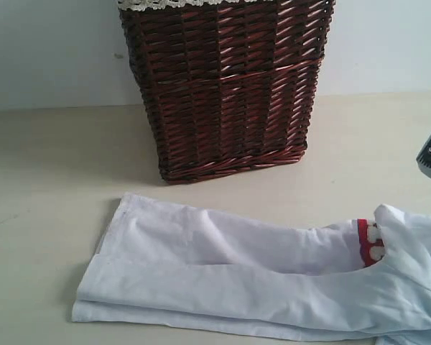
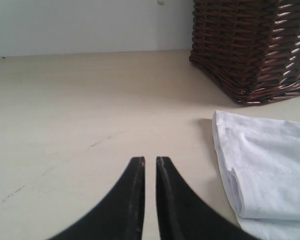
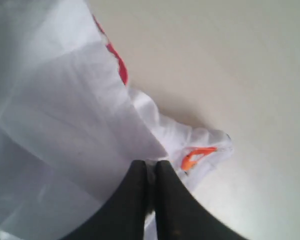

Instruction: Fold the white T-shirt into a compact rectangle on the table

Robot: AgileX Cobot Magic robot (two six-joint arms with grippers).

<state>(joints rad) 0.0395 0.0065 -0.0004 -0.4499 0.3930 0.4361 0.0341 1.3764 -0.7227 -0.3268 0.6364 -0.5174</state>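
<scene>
A white T-shirt [image 1: 237, 280] lies on a pale beige table [image 1: 43, 180], in front of a dark brown wicker basket [image 1: 226, 86]. It is already folded lengthwise into a long band. The right gripper [image 3: 150, 167] has its jaws pressed together on a fold of the shirt, with red-edged lettering [image 3: 119, 70] just beyond its tips. The left gripper [image 2: 150, 160] has its jaws nearly together, holding nothing. It hovers over bare table, with the shirt's other end just beside it and the basket farther ahead. The step in hand appears to be the crosswise fold. The next move likely calls for opening the right gripper to let go of the fold, then closing it again for a fresh grip.
</scene>
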